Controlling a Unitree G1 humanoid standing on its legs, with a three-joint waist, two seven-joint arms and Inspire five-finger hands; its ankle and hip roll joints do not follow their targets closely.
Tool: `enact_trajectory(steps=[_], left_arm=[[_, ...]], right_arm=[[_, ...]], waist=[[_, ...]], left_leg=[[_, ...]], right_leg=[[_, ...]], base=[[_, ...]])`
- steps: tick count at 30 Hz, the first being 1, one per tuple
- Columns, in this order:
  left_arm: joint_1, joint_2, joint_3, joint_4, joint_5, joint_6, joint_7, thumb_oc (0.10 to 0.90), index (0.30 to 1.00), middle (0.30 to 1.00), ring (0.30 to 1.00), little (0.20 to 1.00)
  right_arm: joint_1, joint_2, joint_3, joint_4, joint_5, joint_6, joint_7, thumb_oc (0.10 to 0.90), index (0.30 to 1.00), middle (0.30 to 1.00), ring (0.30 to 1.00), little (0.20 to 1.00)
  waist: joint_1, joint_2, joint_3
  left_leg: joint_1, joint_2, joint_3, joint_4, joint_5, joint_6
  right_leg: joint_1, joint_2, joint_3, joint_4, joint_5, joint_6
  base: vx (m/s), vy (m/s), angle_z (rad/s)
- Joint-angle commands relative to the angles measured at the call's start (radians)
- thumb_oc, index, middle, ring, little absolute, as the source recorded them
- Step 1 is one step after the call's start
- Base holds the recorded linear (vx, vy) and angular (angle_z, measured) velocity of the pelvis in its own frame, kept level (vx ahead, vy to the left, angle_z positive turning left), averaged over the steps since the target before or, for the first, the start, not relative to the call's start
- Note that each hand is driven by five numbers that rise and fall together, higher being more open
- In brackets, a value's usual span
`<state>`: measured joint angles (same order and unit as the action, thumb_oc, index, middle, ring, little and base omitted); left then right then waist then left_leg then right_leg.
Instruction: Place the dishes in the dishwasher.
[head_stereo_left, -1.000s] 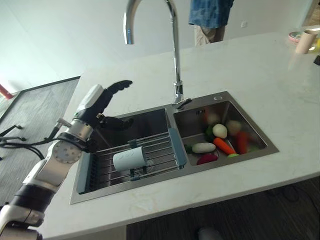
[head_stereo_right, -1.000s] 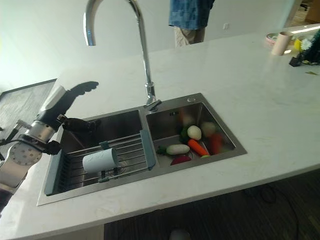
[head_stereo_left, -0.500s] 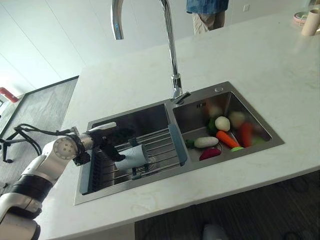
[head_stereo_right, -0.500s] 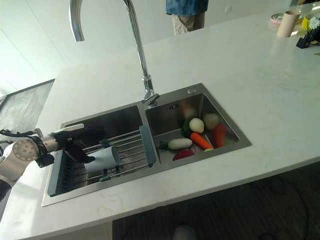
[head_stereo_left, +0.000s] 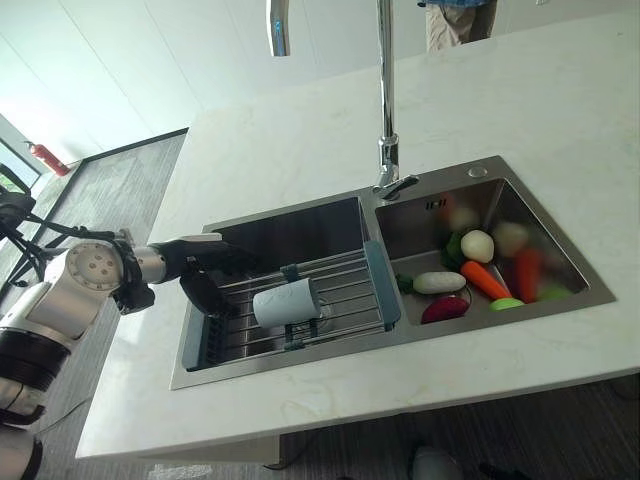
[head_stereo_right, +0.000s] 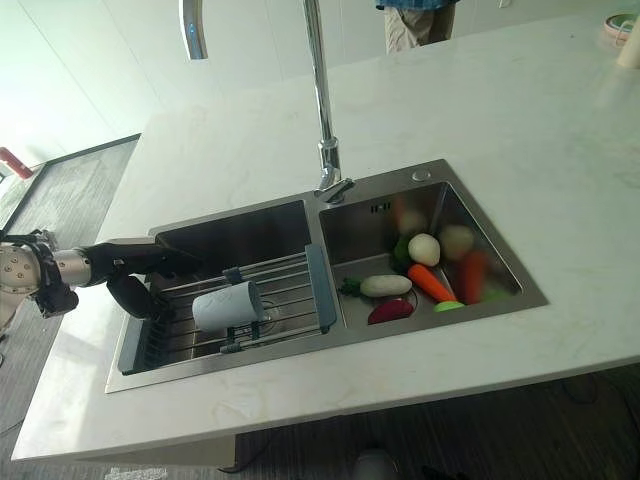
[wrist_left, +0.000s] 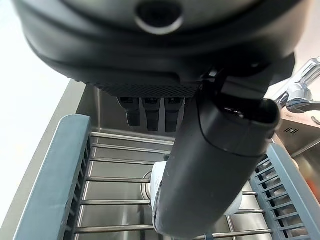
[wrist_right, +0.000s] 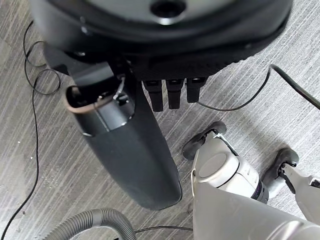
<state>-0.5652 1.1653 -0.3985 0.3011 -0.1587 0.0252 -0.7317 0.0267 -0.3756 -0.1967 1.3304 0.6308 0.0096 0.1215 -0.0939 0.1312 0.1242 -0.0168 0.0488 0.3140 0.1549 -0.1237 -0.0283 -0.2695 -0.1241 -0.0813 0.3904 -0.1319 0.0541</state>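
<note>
Left robot hand, lowered within the last second from above the sink onto the rack, fingers relaxed and grasping nothing, just beside the cup lying there, grasp pending.

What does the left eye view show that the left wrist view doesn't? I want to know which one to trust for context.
Left eye view alone: the vegetables in the right basin, the counter, a person behind it. Left wrist view alone: the left hand up close, open, fingers over the rack. Both: cup, rack, faucet.
</note>
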Motion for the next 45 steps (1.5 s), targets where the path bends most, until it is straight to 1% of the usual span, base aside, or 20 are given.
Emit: enact_trajectory(steps=[1,5,11,16,23,29,37,42,45], left_arm=[[-0.071,0.095,0.145,-0.040,-0.067,-0.003,0.033,0.800,0.900,0.900,0.900,0.900],[-0.045,0.104,0.188,-0.076,-0.116,0.015,0.022,0.800,0.900,0.900,0.900,0.900],[-0.020,0.098,0.209,-0.125,-0.116,0.024,0.027,0.800,0.900,0.900,0.900,0.900],[-0.029,0.091,0.195,-0.162,-0.140,0.045,-0.001,0.800,0.900,0.900,0.900,0.900],[-0.039,0.081,0.168,-0.185,-0.112,0.057,-0.024,0.800,0.900,0.900,0.900,0.900],[-0.052,0.054,0.135,-0.192,-0.114,0.095,-0.033,0.800,0.900,0.900,0.900,0.900],[-0.049,0.031,0.114,-0.170,-0.067,0.078,-0.032,0.800,0.900,0.900,0.900,0.900],[-0.041,0.014,0.108,-0.160,-0.061,0.075,-0.025,0.800,0.900,0.900,0.900,0.900],[-0.030,0.002,0.107,-0.156,-0.021,0.064,-0.019,0.800,0.900,0.900,0.900,0.900]], right_arm=[[0.022,-0.024,0.021,-0.002,0.012,-0.009,-0.005,0.800,0.900,0.900,0.900,0.900],[0.025,-0.024,0.018,0.001,0.007,-0.003,-0.003,0.800,0.900,0.900,0.900,0.900],[0.028,-0.019,0.023,0.003,0.011,-0.015,0.003,0.800,0.900,0.900,0.900,0.900],[0.025,-0.018,0.028,-0.007,0.018,-0.013,0.000,0.800,0.900,0.900,0.900,0.900],[0.034,-0.019,0.018,-0.004,0.015,-0.009,-0.004,0.800,0.900,0.900,0.900,0.900],[0.043,-0.015,0.017,-0.007,0.019,-0.015,-0.003,0.800,0.900,0.900,0.900,0.900],[0.052,-0.014,0.011,-0.018,0.022,-0.019,-0.004,0.800,0.900,0.900,0.900,0.900],[0.057,-0.014,0.009,-0.019,0.019,-0.021,-0.009,0.800,0.900,0.900,0.900,0.900],[0.066,-0.019,-0.001,-0.023,0.011,-0.024,-0.006,0.800,0.900,0.900,0.900,0.900]], waist=[[-0.017,-0.020,-0.059],[-0.011,-0.022,-0.056],[-0.008,-0.026,-0.053],[-0.011,-0.028,-0.052],[-0.021,-0.027,-0.049],[-0.034,-0.026,-0.044],[-0.048,-0.024,-0.035],[-0.055,-0.023,-0.029],[-0.061,-0.020,-0.019]], left_leg=[[-0.087,0.007,-0.087,0.145,-0.115,0.011],[-0.091,0.004,-0.096,0.145,-0.114,0.011],[-0.092,0.004,-0.102,0.145,-0.114,0.013],[-0.093,0.006,-0.099,0.145,-0.114,0.013],[-0.089,0.010,-0.091,0.145,-0.116,0.011],[-0.089,0.012,-0.081,0.145,-0.115,0.010],[-0.087,0.012,-0.070,0.145,-0.116,0.009],[-0.088,0.013,-0.064,0.145,-0.116,0.009],[-0.091,0.012,-0.060,0.145,-0.115,0.008]], right_leg=[[0.096,-0.045,0.010,-0.090,0.013,0.149],[0.096,-0.043,0.012,-0.090,0.011,0.148],[0.097,-0.042,0.007,-0.090,0.009,0.146],[0.095,-0.041,0.011,-0.090,0.009,0.145],[0.093,-0.040,0.017,-0.090,0.011,0.147],[0.085,-0.039,0.026,-0.090,0.017,0.149],[0.078,-0.040,0.036,-0.090,0.020,0.150],[0.074,-0.042,0.041,-0.090,0.024,0.151],[0.067,-0.044,0.046,-0.090,0.026,0.151]], base=[[0.00,0.000,0.00],[0.00,0.000,0.00],[0.00,0.000,0.00],[0.00,0.000,0.00],[0.00,0.000,0.00],[0.00,0.000,-0.02],[0.00,-0.003,-0.03],[0.00,0.001,-0.02],[0.00,0.007,-0.08]])
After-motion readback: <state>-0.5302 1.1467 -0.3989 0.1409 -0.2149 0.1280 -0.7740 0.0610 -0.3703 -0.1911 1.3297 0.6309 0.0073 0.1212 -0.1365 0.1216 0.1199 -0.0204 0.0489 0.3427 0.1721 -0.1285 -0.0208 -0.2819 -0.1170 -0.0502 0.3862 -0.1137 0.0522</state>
